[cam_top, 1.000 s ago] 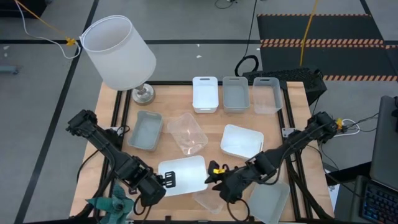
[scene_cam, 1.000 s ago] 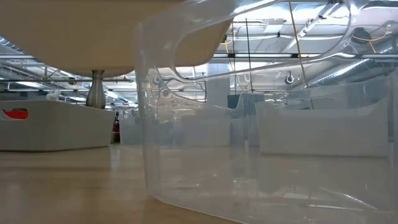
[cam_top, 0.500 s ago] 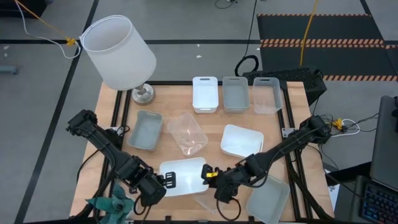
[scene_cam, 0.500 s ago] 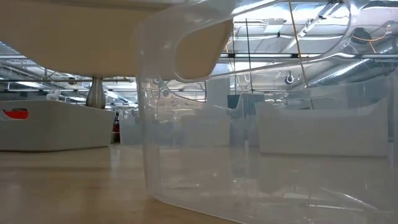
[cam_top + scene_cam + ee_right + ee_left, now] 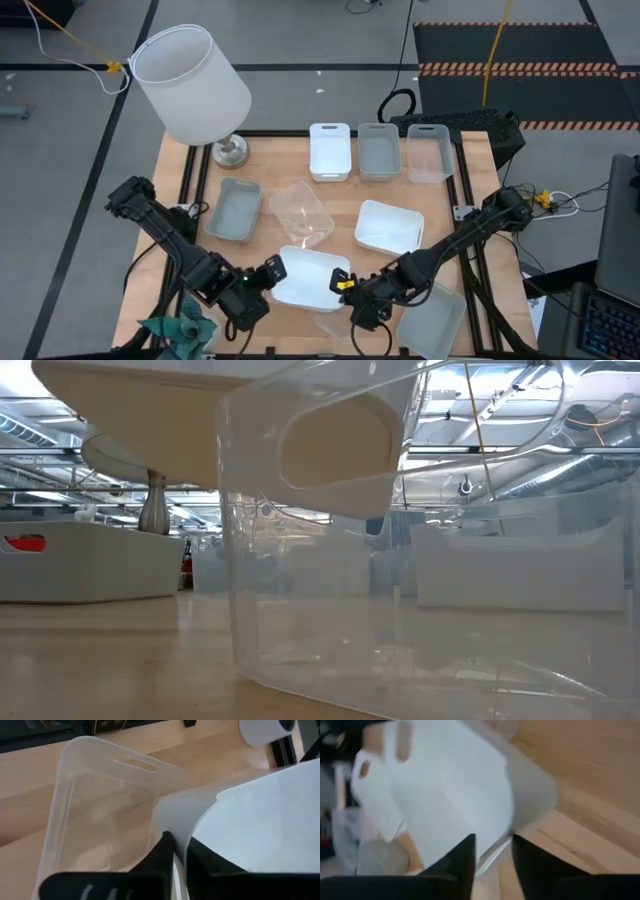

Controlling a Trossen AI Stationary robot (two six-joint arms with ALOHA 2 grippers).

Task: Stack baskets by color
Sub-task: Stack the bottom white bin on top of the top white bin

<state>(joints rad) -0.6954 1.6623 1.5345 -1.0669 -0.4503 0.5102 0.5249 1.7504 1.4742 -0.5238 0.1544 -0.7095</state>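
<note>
A white basket hangs over the near middle of the table; the low view shows its underside above a clear basket. My right gripper is shut on its right end. At its left end my left gripper is open, and the rim runs through the gap between the fingers. A clear basket rests on its bottom under the white one, by the near edge. Along the far edge stand a white, a grey and a clear basket. My right gripper pinches the white basket's end wall near a rounded corner, one finger on each face of it. The fingers come from the table's right, slanting down. The basket is lifted clear of the table, above the clear basket.
A grey basket lies at the left, a clear one in the centre, a white one to its right and a hazy one at the near right corner. A lamp stands at the far left corner.
My right gripper has moved down onto the white basket's right end and shut on its wall. My left gripper has turned at the wrist and opened, letting go of the left end. The basket has shifted a little toward the right and its near part has dipped.
</note>
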